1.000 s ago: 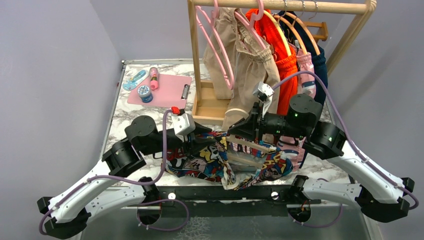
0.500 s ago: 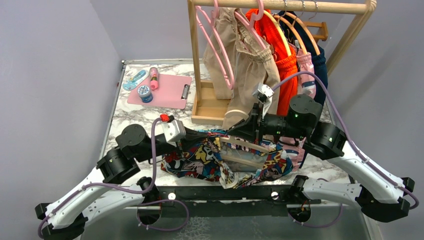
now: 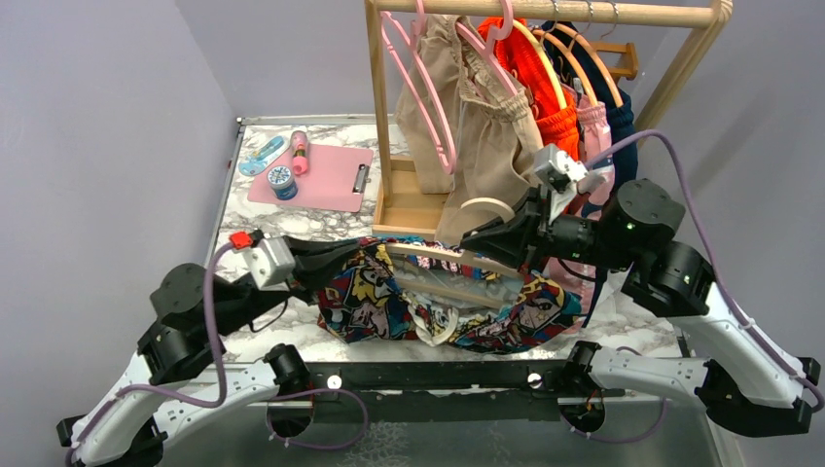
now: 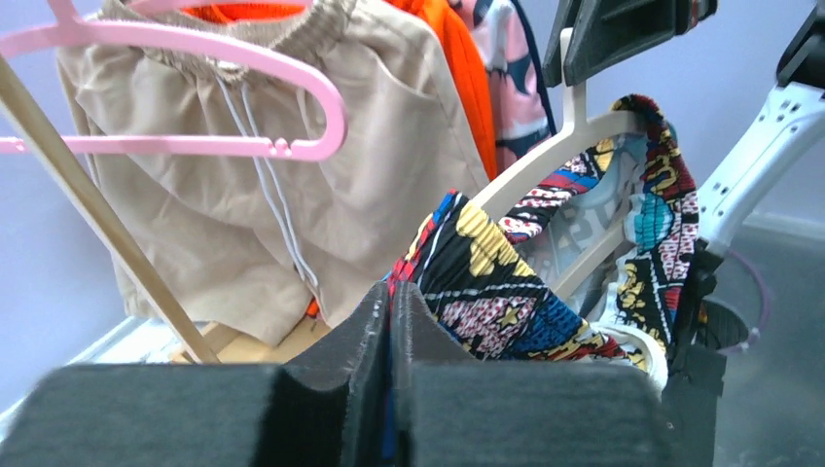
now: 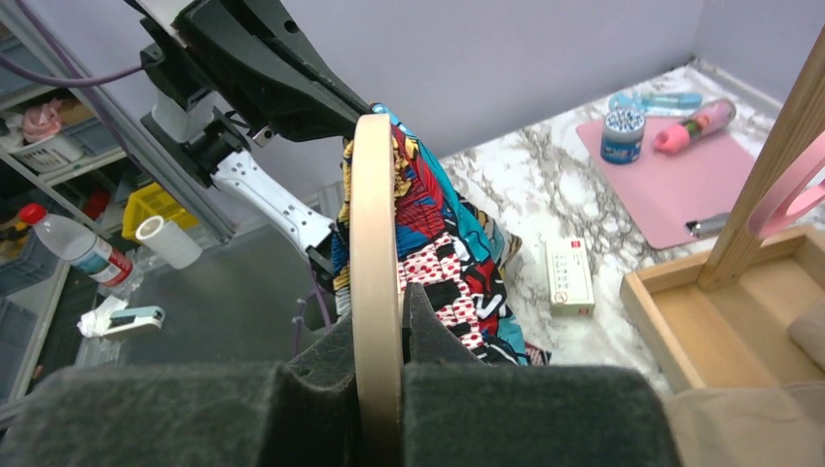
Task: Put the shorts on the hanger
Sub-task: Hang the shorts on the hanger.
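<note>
The comic-print shorts (image 3: pixel 379 297) hang stretched above the table's front middle, draped over the cream hanger (image 3: pixel 443 259). My left gripper (image 3: pixel 352 251) is shut on the shorts' left waistband edge (image 4: pixel 457 258). My right gripper (image 3: pixel 477 236) is shut on the hanger by its top, near the curved hook (image 3: pixel 486 204). In the right wrist view the hanger (image 5: pixel 375 243) stands edge-on between the fingers, with the shorts (image 5: pixel 438 253) hanging past it. In the left wrist view the hanger's arm (image 4: pixel 574 141) runs through the shorts' opening.
A wooden rack (image 3: pixel 545 12) behind holds pink hangers (image 3: pixel 418 88), plain beige shorts (image 3: pixel 486 126), an orange garment (image 3: pixel 550 126) and darker clothes. Its wooden base tray (image 3: pixel 409 199) stands just behind the shorts. A pink clipboard (image 3: pixel 316 175) with small items lies at back left. A small white box (image 5: pixel 569 275) lies on the marble.
My left gripper has pulled left and back with the shorts' edge, stretching the fabric wider. My right gripper has moved right and up with the hanger.
</note>
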Available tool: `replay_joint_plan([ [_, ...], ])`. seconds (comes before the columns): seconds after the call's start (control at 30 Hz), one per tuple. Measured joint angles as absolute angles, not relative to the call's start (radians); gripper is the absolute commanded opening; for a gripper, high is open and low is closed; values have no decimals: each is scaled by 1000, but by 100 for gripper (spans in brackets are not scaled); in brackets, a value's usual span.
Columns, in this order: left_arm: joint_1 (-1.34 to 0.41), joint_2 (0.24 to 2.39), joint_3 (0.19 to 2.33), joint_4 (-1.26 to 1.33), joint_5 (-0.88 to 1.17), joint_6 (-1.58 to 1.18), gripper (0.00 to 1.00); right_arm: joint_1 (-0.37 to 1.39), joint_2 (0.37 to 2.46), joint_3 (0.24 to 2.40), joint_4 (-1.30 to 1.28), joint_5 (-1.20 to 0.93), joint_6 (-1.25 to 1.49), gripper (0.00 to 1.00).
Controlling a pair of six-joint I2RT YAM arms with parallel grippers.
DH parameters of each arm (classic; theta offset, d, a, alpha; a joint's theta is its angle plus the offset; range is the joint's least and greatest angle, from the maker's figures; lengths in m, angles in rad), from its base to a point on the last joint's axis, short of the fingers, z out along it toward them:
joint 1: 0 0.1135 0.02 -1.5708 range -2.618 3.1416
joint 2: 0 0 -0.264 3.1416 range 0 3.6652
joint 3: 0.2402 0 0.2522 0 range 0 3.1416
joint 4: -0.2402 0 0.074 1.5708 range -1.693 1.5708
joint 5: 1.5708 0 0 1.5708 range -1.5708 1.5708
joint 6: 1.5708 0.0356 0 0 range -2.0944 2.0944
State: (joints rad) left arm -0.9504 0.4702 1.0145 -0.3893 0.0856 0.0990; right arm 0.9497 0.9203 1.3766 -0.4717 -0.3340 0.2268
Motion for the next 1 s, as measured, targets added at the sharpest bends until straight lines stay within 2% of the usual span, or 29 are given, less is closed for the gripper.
replay_joint_plan([
  [0.07, -950, 470, 1047, -390, 90, 97, 40, 950, 921, 1403, -470, -339, 221, 1],
  [0.1, -950, 470, 1058, -394, 98, 95, 46, 950, 920, 1407, -463, -339, 219, 1],
  [0.27, -950, 475, 1077, -411, 141, 68, 60, 950, 918, 1405, -442, -339, 216, 1],
  [0.63, -950, 604, 1292, -402, 265, 70, 65, 949, 997, 1449, -484, -412, 139, 1],
  [1.0, -950, 785, 1238, -464, 497, 91, 66, 949, 1066, 1456, -553, -530, 62, 1],
])
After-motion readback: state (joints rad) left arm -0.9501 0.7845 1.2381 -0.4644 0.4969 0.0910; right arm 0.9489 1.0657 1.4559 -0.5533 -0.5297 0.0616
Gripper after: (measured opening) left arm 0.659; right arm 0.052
